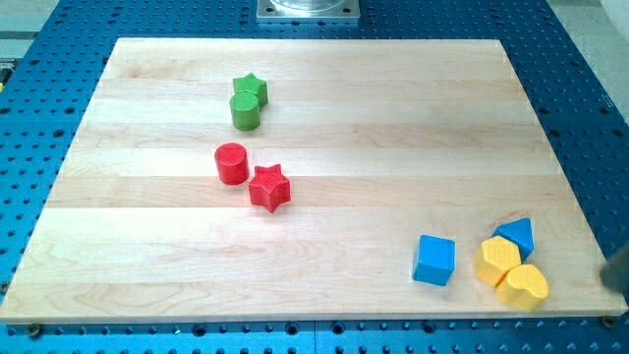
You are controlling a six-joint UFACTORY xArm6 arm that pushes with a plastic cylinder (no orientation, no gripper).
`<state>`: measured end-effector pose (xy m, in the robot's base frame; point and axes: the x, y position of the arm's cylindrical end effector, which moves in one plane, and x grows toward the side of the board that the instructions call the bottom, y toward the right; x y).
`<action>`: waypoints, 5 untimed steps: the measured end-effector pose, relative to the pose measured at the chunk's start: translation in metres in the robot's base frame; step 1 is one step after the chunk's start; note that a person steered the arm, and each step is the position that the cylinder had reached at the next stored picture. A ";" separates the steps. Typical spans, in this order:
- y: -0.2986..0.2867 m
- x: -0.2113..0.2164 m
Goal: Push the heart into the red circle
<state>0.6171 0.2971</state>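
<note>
My tip (611, 278) sits bare at the view's right edge, touching nothing; yellow heart (524, 287) just to its left; red circle (232, 163) far beyond, up-left; I should circle below-right of the heart, then push steadily.

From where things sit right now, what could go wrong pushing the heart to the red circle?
The yellow heart touches the yellow hexagon, so a push may drag it along. The blue cube lies toward the red circle and could get caught. The red star beside the circle may get hit first. My tip isn't clearly visible.
</note>
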 end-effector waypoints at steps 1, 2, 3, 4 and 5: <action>-0.015 0.001; -0.042 0.001; -0.075 0.001; -0.092 0.001; -0.097 0.001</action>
<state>0.6179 0.2002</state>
